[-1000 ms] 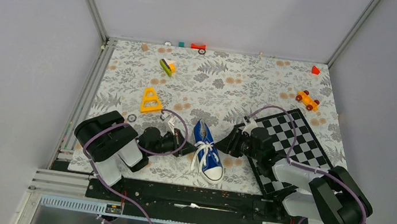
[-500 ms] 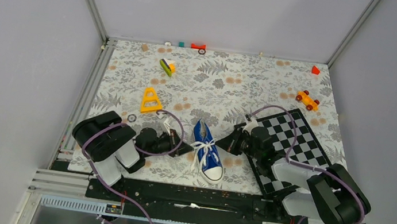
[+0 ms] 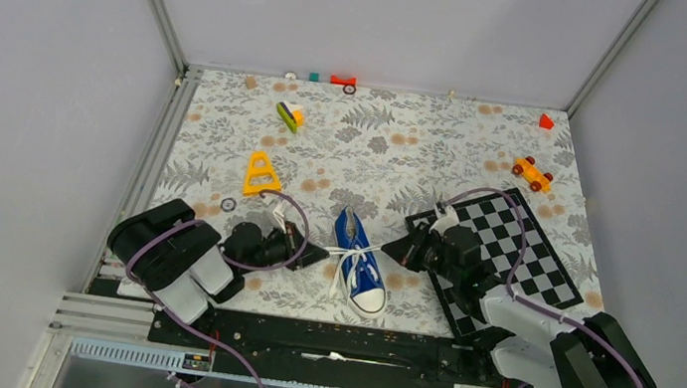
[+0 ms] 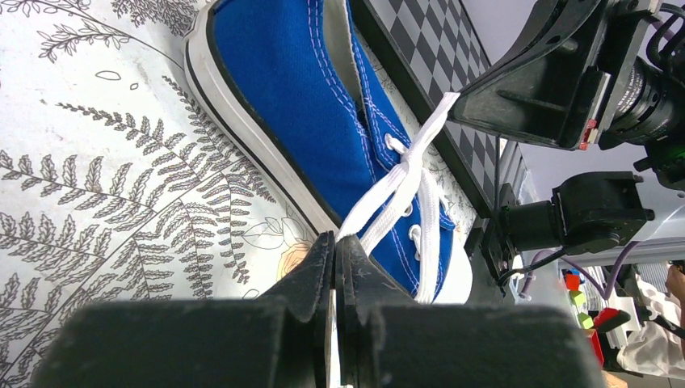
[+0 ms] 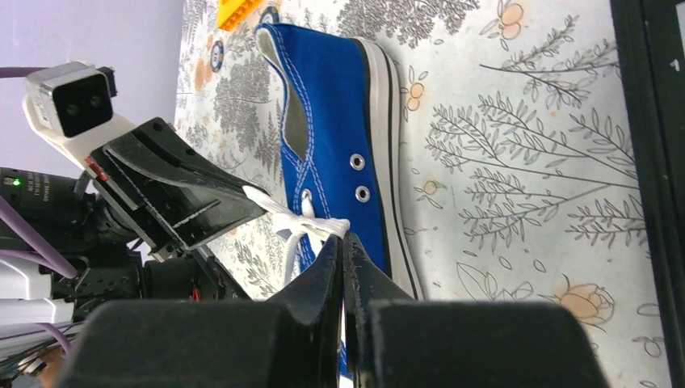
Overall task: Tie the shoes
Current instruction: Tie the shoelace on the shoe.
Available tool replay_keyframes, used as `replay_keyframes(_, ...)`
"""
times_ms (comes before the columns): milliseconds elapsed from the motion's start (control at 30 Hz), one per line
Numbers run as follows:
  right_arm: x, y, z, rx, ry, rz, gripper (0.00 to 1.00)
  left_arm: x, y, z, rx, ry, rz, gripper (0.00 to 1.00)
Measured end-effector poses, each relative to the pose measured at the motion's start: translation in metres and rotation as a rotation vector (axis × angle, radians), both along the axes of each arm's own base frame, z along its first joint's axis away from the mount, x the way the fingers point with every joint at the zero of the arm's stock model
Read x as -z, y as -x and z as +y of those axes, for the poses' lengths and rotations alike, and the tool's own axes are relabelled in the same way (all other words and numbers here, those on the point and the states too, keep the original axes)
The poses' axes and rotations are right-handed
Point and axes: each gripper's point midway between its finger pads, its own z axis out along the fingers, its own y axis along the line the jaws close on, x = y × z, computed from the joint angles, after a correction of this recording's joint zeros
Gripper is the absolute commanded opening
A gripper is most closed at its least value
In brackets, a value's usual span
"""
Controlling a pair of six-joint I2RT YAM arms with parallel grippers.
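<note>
From overhead I see the sneaker sitting on its sole between my two claws, toe toward the arm bases. The left claw is just off one flank and the right claw just off the other. The laces show as a thin white line running from one claw tip across the sneaker to the other, but from up there I cannot tell how the jaws stand. The left wrist camera settles it for that side: its fingers are pressed together on the laces, which leave the tips, cross over the blue upper and carry on to the right claw straight ahead. The right wrist camera gives the mirror of that, its fingers pinched shut on the laces, the left claw facing it across the sneaker. The overhead view takes in the checkered board behind the right claw, under its arm, and the yellow triangle toy out beyond the left claw.
</note>
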Motion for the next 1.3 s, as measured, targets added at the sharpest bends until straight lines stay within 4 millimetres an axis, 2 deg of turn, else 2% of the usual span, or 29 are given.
replay_keyframes(167, 0.007, 0.002, -0.006, 0.014, 0.021, 0.015, 0.00, 0.001, 0.001, 0.001, -0.001, 0.003, 0.002, 0.00)
replay_keyframes(367, 0.021, 0.005, -0.014, 0.030, 0.039, 0.047, 0.00, 0.016, 0.003, 0.001, -0.006, -0.009, 0.053, 0.00)
replay_keyframes(467, 0.024, 0.006, -0.017, 0.035, 0.038, 0.056, 0.00, 0.017, 0.003, 0.001, -0.006, -0.006, 0.059, 0.00)
replay_keyframes(633, 0.018, 0.006, -0.018, 0.034, 0.024, 0.047, 0.00, 0.000, 0.002, -0.001, -0.004, 0.027, 0.021, 0.00)
replay_keyframes(733, 0.005, 0.004, -0.019, 0.036, 0.014, 0.020, 0.00, -0.020, 0.002, -0.001, 0.001, 0.053, -0.024, 0.00)
replay_keyframes(867, -0.012, 0.000, -0.017, 0.030, 0.006, -0.016, 0.00, -0.037, 0.005, 0.003, 0.002, 0.046, -0.071, 0.00)
replay_keyframes(1033, -0.016, 0.001, -0.018, 0.025, 0.007, -0.022, 0.00, -0.045, 0.005, 0.013, -0.029, 0.002, -0.116, 0.00)
replay_keyframes(1167, -0.007, -0.011, -0.034, 0.106, 0.055, -0.020, 0.00, -0.029, -0.002, 0.027, -0.101, -0.076, -0.106, 0.00)
replay_keyframes(1300, -0.001, -0.017, -0.043, 0.153, 0.083, -0.015, 0.00, 0.002, -0.002, 0.035, -0.127, -0.158, -0.028, 0.00)
